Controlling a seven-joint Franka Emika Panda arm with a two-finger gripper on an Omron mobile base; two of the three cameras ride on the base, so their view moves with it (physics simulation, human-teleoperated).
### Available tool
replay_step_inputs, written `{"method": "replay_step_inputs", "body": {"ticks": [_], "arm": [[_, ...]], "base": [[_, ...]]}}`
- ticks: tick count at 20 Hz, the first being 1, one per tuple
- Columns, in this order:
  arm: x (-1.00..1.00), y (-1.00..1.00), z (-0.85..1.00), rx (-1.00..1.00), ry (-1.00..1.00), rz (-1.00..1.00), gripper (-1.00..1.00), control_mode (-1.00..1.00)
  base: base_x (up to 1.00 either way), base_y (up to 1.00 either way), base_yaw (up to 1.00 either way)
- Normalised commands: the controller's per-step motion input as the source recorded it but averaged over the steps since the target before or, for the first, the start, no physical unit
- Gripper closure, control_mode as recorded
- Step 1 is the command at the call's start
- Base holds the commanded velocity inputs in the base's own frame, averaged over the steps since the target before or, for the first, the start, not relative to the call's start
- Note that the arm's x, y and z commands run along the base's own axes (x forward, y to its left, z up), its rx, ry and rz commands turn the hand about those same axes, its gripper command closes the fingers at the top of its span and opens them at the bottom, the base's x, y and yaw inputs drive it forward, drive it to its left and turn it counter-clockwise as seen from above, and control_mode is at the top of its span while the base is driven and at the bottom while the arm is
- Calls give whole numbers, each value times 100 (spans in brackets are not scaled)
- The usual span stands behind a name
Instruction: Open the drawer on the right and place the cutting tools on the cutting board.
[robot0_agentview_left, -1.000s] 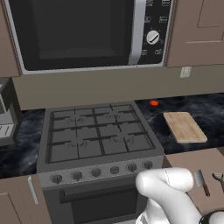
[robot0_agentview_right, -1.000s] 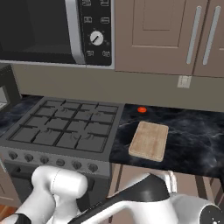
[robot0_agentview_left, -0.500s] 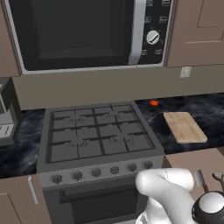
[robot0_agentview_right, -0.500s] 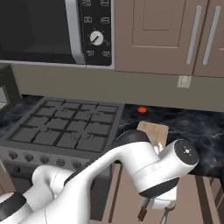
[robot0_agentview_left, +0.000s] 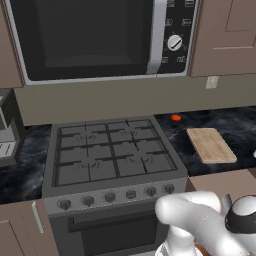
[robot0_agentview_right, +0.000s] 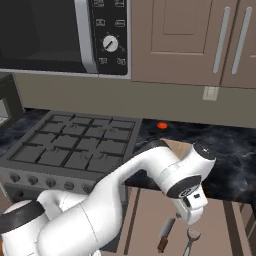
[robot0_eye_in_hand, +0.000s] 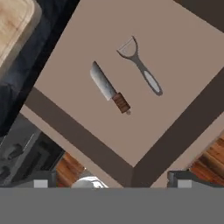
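The drawer (robot0_agentview_right: 147, 220) stands pulled out below the counter, right of the stove; its flat brown floor (robot0_eye_in_hand: 175, 39) shows in the hand view. In it lie the cutting tools: a small knife (robot0_eye_in_hand: 109, 88) with a grey blade and reddish handle, and beside it a thin grey peeler (robot0_eye_in_hand: 140, 65). The right base view has the knife (robot0_agentview_right: 165, 234) and the peeler (robot0_agentview_right: 189, 241) just below my hand. My gripper (robot0_eye_in_hand: 112, 183) hangs open above the drawer, holding nothing. The light wooden cutting board (robot0_agentview_left: 211, 145) rests on the dark counter, and a corner of it (robot0_eye_in_hand: 12, 26) shows at top left.
A gas stove (robot0_agentview_left: 112, 155) fills the counter's left half, with a microwave (robot0_agentview_left: 100, 40) above it. A small red object (robot0_agentview_left: 175, 118) sits on the counter behind the board. Upper cabinets with bar handles (robot0_agentview_right: 220, 45) hang over the right side. Wooden floor (robot0_eye_in_hand: 70, 168) lies beneath the drawer.
My arm has risen from low in front of the drawer and reached forward, bringing the hand above the open drawer. The knife and peeler lie where they were.
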Motion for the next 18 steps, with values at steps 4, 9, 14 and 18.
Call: {"method": "replay_step_inputs", "body": {"ticks": [4, 9, 14, 18], "arm": [[98, -21, -63, -15, 23, 45, -100, -100], [9, -2, -60, -17, 12, 10, -100, -100], [-6, 0, -88, -11, 1, 24, -100, -100], [0, 0, -66, 0, -2, 25, -100, -100]], "base": [[0, 0, 0], [0, 0, 0], [0, 0, 0], [0, 0, 0]]}}
